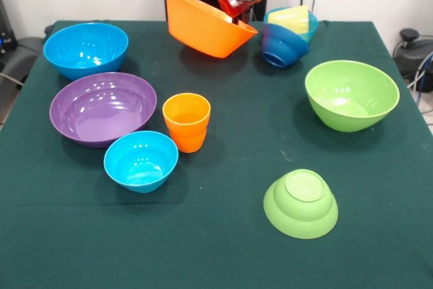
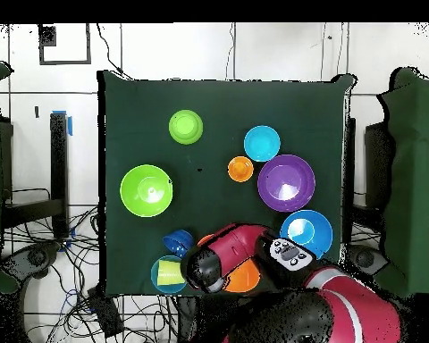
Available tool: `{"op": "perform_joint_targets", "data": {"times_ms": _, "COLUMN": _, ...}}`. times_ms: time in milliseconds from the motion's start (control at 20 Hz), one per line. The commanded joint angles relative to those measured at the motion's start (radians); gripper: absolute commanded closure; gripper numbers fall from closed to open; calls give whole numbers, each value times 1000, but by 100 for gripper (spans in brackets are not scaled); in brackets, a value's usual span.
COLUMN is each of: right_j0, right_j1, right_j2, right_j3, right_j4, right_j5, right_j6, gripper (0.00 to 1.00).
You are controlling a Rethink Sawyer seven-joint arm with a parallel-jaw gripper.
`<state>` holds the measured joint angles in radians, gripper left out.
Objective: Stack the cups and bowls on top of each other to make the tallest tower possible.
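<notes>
My gripper (image 1: 237, 14) is shut on the right rim of the large orange bowl (image 1: 203, 25), which hangs tilted above the back of the table; from overhead the arm covers most of that bowl (image 2: 244, 280). Just right of it, a dark blue small bowl (image 1: 284, 44) lies tipped. Behind that, the pale yellow cup (image 1: 292, 18) rests in a light blue small bowl (image 1: 312, 25). The orange cup (image 1: 186, 121) stands upright mid-table, next to another light blue small bowl (image 1: 141, 160).
On the left of the front view sit a large blue bowl (image 1: 86, 49) and a large purple bowl (image 1: 103, 107). A large lime green bowl (image 1: 352, 94) sits upright at the right. A small lime green bowl (image 1: 301, 203) lies upside down near the front edge.
</notes>
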<state>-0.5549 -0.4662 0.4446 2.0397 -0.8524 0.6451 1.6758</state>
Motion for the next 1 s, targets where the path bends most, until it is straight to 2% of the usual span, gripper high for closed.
{"op": "perform_joint_targets", "data": {"times_ms": 50, "right_j0": 36, "right_j1": -11, "right_j2": 0, "right_j3": -120, "right_j4": -90, "right_j5": -61, "right_j6": -21, "gripper": 100}}
{"op": "perform_joint_targets", "data": {"times_ms": 550, "right_j0": 16, "right_j1": -54, "right_j2": 46, "right_j3": -111, "right_j4": -9, "right_j5": 21, "right_j6": -79, "gripper": 100}}
{"op": "perform_joint_targets", "data": {"times_ms": 1000, "right_j0": 22, "right_j1": -87, "right_j2": 59, "right_j3": -97, "right_j4": 1, "right_j5": 9, "right_j6": -74, "gripper": 100}}
